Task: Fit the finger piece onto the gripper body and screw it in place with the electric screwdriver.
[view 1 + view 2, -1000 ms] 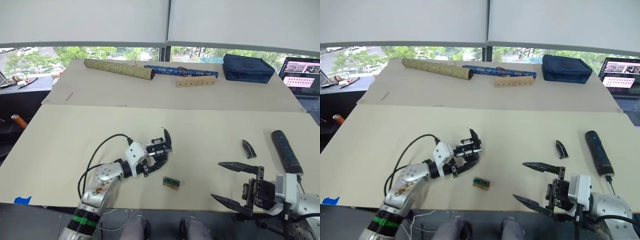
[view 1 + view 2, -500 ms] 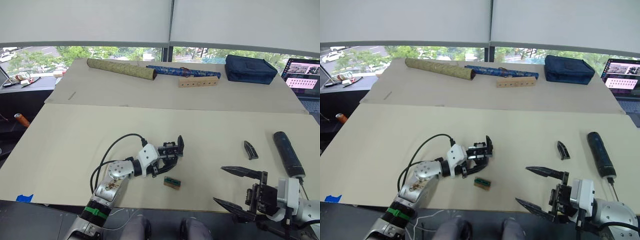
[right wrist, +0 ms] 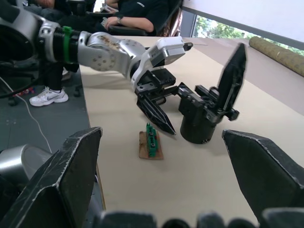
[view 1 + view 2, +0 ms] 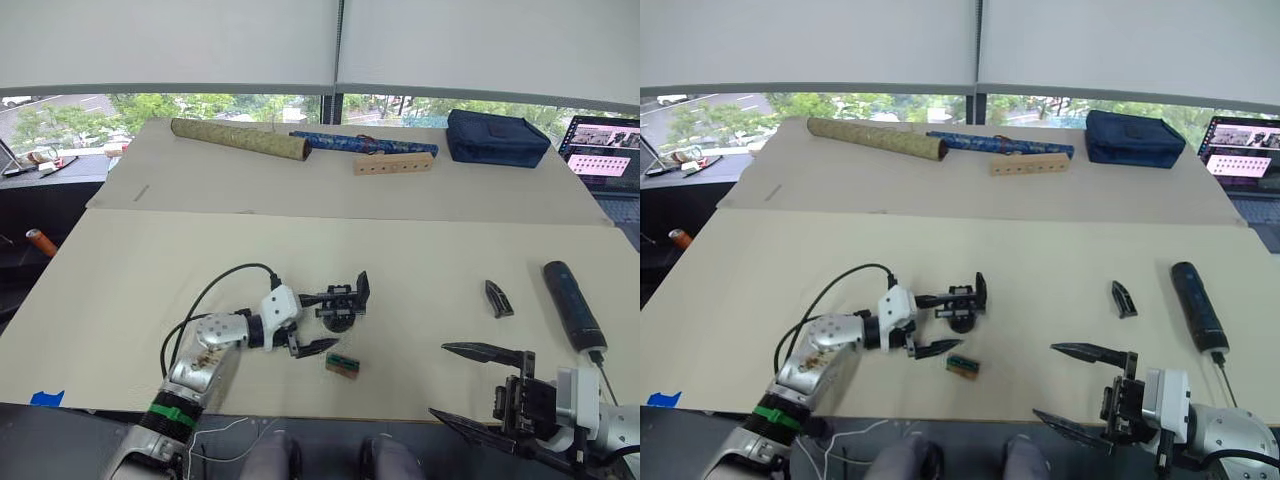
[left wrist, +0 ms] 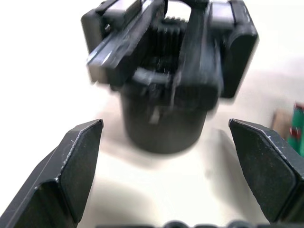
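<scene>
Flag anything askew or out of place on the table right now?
Nothing stands out. The gripper body stands upright on its round base between the open fingers of the left gripper. The finger piece and electric screwdriver lie flat, apart, beyond the open right gripper.

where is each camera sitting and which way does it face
Eye views: on the head, looking forward and down over the table; both arms show.
Left wrist view: on the left wrist, facing the gripper body between the left gripper jaws.
Right wrist view: on the right wrist, between open right gripper jaws, facing the left gripper.
All share the gripper body.
</scene>
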`<act>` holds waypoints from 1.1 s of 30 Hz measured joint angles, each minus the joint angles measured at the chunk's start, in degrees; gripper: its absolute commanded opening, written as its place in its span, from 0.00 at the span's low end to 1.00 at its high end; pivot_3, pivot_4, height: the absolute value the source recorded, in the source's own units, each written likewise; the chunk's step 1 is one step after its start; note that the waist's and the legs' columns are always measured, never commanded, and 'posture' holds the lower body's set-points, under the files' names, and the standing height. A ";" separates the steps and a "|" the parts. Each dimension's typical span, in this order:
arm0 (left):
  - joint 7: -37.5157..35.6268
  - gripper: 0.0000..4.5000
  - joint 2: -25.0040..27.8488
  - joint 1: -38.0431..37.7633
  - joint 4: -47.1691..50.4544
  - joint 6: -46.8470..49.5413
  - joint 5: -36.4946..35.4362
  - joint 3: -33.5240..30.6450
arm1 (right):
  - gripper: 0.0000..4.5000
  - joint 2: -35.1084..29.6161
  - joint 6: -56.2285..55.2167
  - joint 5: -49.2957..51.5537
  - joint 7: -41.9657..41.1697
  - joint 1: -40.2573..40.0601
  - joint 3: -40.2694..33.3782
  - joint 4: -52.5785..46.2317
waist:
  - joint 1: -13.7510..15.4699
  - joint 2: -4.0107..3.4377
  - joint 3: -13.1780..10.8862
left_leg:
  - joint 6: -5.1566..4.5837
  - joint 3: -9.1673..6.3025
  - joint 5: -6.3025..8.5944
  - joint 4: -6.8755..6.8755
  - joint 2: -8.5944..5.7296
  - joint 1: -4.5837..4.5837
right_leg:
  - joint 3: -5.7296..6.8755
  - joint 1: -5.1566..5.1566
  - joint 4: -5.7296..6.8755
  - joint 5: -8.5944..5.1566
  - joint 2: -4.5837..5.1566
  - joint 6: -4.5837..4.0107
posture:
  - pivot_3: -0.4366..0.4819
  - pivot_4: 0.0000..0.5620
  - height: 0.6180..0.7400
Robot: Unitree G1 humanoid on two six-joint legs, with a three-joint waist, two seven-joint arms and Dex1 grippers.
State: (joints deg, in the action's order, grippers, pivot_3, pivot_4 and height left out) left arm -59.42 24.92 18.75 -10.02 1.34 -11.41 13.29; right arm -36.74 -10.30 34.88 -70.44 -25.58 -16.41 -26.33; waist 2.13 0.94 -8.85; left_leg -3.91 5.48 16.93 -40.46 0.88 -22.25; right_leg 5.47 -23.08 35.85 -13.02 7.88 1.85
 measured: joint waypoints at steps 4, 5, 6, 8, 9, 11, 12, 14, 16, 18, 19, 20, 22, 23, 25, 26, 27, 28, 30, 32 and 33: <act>-6.73 1.00 1.09 3.73 -5.20 -0.23 -1.66 -0.52 | 1.00 0.00 -0.56 -0.14 -0.40 -0.07 -0.13 0.72 | 0.19 0.00 0.00 | 0.00 0.00 0.00 -0.05 -0.02 -0.05 | 0.02 0.00 0.00 -0.01 -0.01 0.02 | 0.48 0.27 1.00; -9.09 1.00 1.12 5.11 -7.09 -0.27 -2.21 -0.56 | 1.00 0.00 -0.67 -0.25 -0.41 -0.18 -0.18 0.92 | 0.19 0.00 0.00 | 0.01 0.01 0.00 -0.09 -0.01 -0.06 | 0.03 0.00 0.00 -0.01 -0.02 0.02 | 0.48 0.27 1.00; -11.23 1.00 1.04 6.51 -8.93 -0.61 -2.29 -0.55 | 1.00 0.00 -0.78 -0.35 -0.40 -0.35 -0.22 1.01 | 0.18 0.00 0.00 | 0.04 0.01 -0.02 -0.16 -0.01 -0.08 | 0.03 -0.01 0.00 -0.01 -0.05 0.02 | 0.48 0.27 1.00; -14.41 1.00 0.20 9.38 -13.06 -2.38 -2.22 -0.44 | 1.00 0.01 -1.07 -0.42 -0.38 -0.64 -0.31 1.01 | 0.22 0.00 0.00 | 0.04 0.01 -0.02 -0.26 -0.01 -0.12 | 0.04 0.01 0.01 -0.01 -0.07 0.03 | 0.48 0.27 1.00; -15.40 1.00 -0.37 10.74 -14.82 -2.98 -2.16 -0.36 | 1.00 0.01 -1.11 -0.45 -0.38 -0.70 -0.34 1.00 | 0.22 0.00 -0.01 | 0.01 0.01 0.00 -0.31 -0.02 -0.14 | 0.04 0.01 0.01 -0.01 -0.07 0.03 | 0.48 0.27 1.00; -17.14 1.00 -2.13 14.02 -19.87 -5.47 -1.72 -0.03 | 1.00 0.00 -1.21 -0.48 -0.34 -1.21 -0.46 0.97 | 0.28 0.01 -0.01 | -0.11 0.02 0.06 -0.39 -0.03 -0.16 | 0.03 0.04 0.01 0.00 -0.07 0.04 | 0.48 0.27 1.00; -18.00 1.00 -3.23 15.76 -22.61 -7.04 -1.28 0.12 | 1.00 0.00 -1.35 -0.48 -0.32 -1.42 -0.53 0.94 | 0.22 0.01 -0.01 | -0.14 0.03 0.08 -0.41 -0.03 -0.17 | 0.01 0.04 0.00 0.00 -0.07 0.06 | 0.48 0.27 1.00; -18.79 1.00 -4.85 17.89 -26.09 -9.23 -0.58 0.18 | 1.00 -0.03 -1.56 -0.48 -0.31 -1.87 -0.68 0.93 | 0.13 0.02 -0.01 | -0.15 0.04 0.09 -0.41 -0.04 -0.18 | 0.01 0.03 -0.01 0.00 -0.07 0.07 | 0.48 0.27 1.00; -19.48 1.00 -6.46 19.55 -29.19 -11.24 0.21 0.25 | 1.00 -0.08 -1.60 -0.49 -0.27 -2.17 -0.95 0.91 | 0.13 0.02 -0.01 | -0.14 0.04 0.08 -0.41 -0.04 -0.19 | 0.01 0.02 -0.01 0.00 -0.07 0.08 | 0.48 0.27 1.00; -20.72 1.00 -7.66 19.88 -30.72 -12.62 0.39 0.44 | 1.00 -0.09 -1.60 -0.49 -0.16 -2.58 -1.25 0.72 | 0.04 0.02 -0.01 | -0.14 0.04 0.08 -0.41 -0.03 -0.19 | 0.01 0.02 -0.01 -0.01 -0.07 0.09 | 0.48 0.27 1.00; -21.39 1.00 -8.18 19.90 -31.55 -13.30 0.53 0.46 | 1.00 -0.09 -1.60 -0.49 -0.04 -2.92 -1.47 0.51 | 0.00 0.02 -0.01 | -0.14 0.04 0.08 -0.40 -0.02 -0.19 | 0.01 0.01 -0.01 -0.01 -0.07 0.09 | 0.48 0.27 1.00; -21.95 1.00 -8.79 19.90 -32.45 -13.82 0.70 0.49 | 1.00 -0.09 -1.60 -0.50 0.17 -3.25 -1.80 0.27 | -0.01 0.02 -0.01 | -0.14 0.04 0.08 -0.40 -0.02 -0.19 | 0.01 0.00 -0.01 -0.01 -0.07 0.09 | 0.48 0.27 1.00; -22.35 1.00 -9.39 20.10 -33.37 -14.53 1.03 0.48 | 1.00 -0.09 -1.60 -0.51 0.55 -3.90 -2.27 -0.36 | 0.02 0.02 -0.02 | -0.17 0.02 0.10 -0.41 -0.02 -0.19 | 0.01 0.01 0.00 -0.01 -0.07 0.09 | 0.48 0.27 1.00; -22.44 1.00 -9.46 20.22 -33.75 -15.28 1.24 0.48 | 1.00 -0.09 -1.60 -0.54 0.70 -4.20 -2.29 -0.73 | 0.02 0.02 -0.02 | -0.18 0.01 0.11 -0.41 -0.02 -0.19 | 0.01 0.01 0.00 0.00 -0.06 0.09 | 0.48 0.27 1.00; -22.45 0.94 -9.82 20.40 -34.29 -16.45 2.02 0.43 | 1.00 -0.05 -1.60 -0.81 1.13 -5.18 -2.32 -1.52 | 0.09 0.02 -0.02 | -0.21 0.01 0.12 -0.41 -0.02 -0.19 | 0.01 0.01 0.01 0.00 -0.04 0.09 | 0.48 0.27 1.00; -22.47 0.88 -9.91 20.48 -34.48 -16.86 2.25 0.41 | 1.00 -0.01 -1.60 -0.95 1.40 -5.40 -2.32 -1.86 | 0.10 0.02 -0.02 | -0.21 0.01 0.13 -0.41 -0.02 -0.19 | 0.01 0.02 0.01 0.00 -0.04 0.09 | 0.48 0.27 1.00; -22.45 0.81 -9.96 20.47 -34.58 -17.41 2.33 0.40 | 1.00 0.04 -1.60 -0.98 1.67 -5.65 -2.33 -2.14 | 0.11 0.02 -0.01 | -0.22 0.01 0.13 -0.42 -0.02 -0.19 | 0.01 0.02 0.01 0.00 -0.02 0.09 | 0.48 0.27 1.00; -22.22 0.70 -10.05 20.43 -34.69 -17.66 2.32 0.26 | 1.00 0.15 -1.60 -1.02 1.98 -6.30 -2.34 -2.57 | 0.16 0.02 -0.02 | -0.24 0.00 0.14 -0.41 -0.02 -0.20 | 0.02 0.01 0.01 0.00 -0.01 0.09 | 0.48 0.27 1.00; -22.12 0.51 -10.00 19.57 -33.82 -17.75 2.23 -0.30 | 1.00 0.25 -1.60 -1.09 2.36 -7.09 -2.34 -2.90 | 0.10 0.02 -0.01 | -0.24 0.01 0.15 -0.41 -0.02 -0.20 | 0.01 0.01 -0.01 -0.01 -0.01 0.09 | 0.48 0.27 1.00; -20.53 0.51 -9.73 17.13 -30.82 -17.57 2.01 -1.54 | 1.00 0.73 -1.61 -1.08 3.07 -7.44 -2.39 -3.10 | -0.09 0.01 -0.01 | -0.24 0.00 0.15 -0.40 -0.01 -0.20 | 0.00 0.00 0.00 -0.01 0.00 0.10 | 0.48 0.27 1.00; -18.99 0.51 -9.57 15.21 -28.23 -16.93 1.83 -2.24 | 1.00 0.98 -1.64 -1.08 3.26 -7.56 -2.43 -3.28 | -0.25 0.01 -0.01 | -0.23 0.00 0.15 -0.40 -0.01 -0.19 | -0.01 -0.01 0.00 -0.01 0.00 0.09 | 0.48 0.27 1.00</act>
State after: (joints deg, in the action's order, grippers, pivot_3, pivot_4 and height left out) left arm -78.41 15.35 33.97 -38.25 -15.59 -9.57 11.05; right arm -35.76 -11.94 33.80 -67.18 -33.14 -18.84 -29.60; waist 1.88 0.95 -8.86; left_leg -4.15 5.48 17.08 -40.85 0.87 -22.44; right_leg 5.46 -23.10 35.84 -13.03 7.88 1.95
